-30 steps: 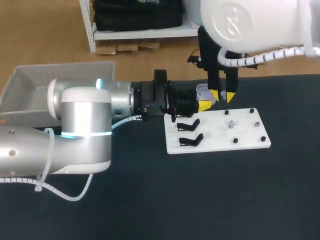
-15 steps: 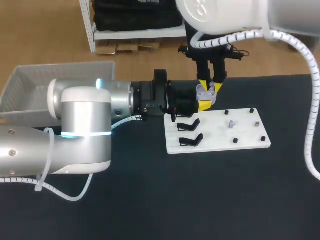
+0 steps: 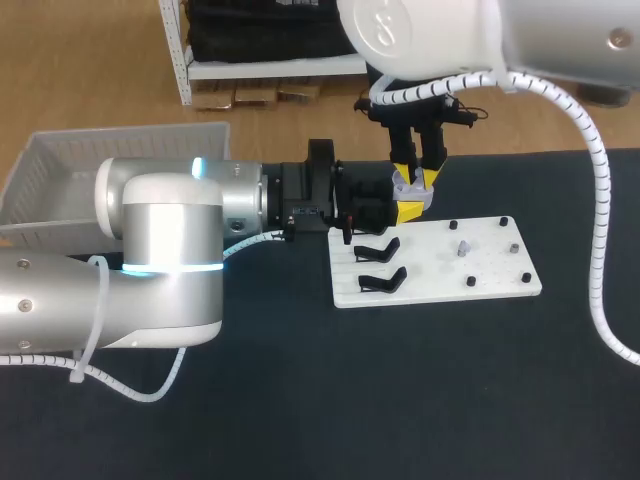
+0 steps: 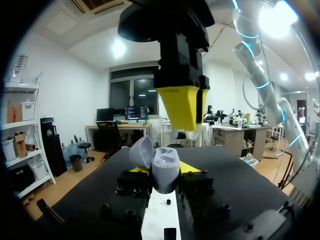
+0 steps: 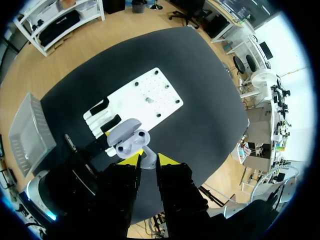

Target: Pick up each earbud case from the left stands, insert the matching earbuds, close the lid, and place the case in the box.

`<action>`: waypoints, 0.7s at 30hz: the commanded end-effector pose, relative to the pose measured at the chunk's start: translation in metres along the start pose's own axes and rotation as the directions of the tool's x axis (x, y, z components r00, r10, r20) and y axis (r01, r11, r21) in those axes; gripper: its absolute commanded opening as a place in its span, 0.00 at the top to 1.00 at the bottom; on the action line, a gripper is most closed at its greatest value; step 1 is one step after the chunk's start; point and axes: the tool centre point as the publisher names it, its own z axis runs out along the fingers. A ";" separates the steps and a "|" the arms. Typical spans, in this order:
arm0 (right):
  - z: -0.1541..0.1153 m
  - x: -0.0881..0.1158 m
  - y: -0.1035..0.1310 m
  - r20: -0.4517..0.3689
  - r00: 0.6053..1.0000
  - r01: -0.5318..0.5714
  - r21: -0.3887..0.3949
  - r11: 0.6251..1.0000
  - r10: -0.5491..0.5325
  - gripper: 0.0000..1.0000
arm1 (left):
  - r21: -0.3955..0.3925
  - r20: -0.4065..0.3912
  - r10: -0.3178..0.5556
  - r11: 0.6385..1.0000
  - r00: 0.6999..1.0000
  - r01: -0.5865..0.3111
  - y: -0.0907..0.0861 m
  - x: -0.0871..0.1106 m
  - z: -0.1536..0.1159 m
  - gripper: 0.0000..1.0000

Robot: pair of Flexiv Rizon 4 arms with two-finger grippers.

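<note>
Over the table's (image 3: 300, 400) 12 o'clock edge, my L tool (image 3: 404, 210) clamps the case (image 4: 166, 172), lid (image 4: 141, 150) open. My R tool (image 5: 148, 159), straight above, pinches an earbud (image 5: 146, 162). Risk: earbud off-centre w/ its socket, so it jams on the rim or slips free. Case: glossy grey plastic, rounded, pebble-like. Board (image 3: 440, 262), 5 o'clock of the case: flat, white, pegged.

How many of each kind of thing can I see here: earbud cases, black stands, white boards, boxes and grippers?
Earbud case: 1, lid open
Black stands: 3
White board: 1
Box: 1
Grippers: 2, the left gripper and the right gripper
Total: 8
</note>
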 end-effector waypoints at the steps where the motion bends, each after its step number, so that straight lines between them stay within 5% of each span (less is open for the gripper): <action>1: 0.003 -0.004 0.001 -0.008 1.000 -0.005 0.007 1.000 0.005 1.00 | -0.009 0.010 0.006 1.000 1.000 -0.006 -0.002 0.002 0.000 1.00; 21: 0.015 -0.009 0.005 -0.014 0.999 -0.028 0.013 1.000 0.028 1.00 | -0.009 0.010 0.006 1.000 1.000 -0.006 -0.002 0.002 0.000 1.00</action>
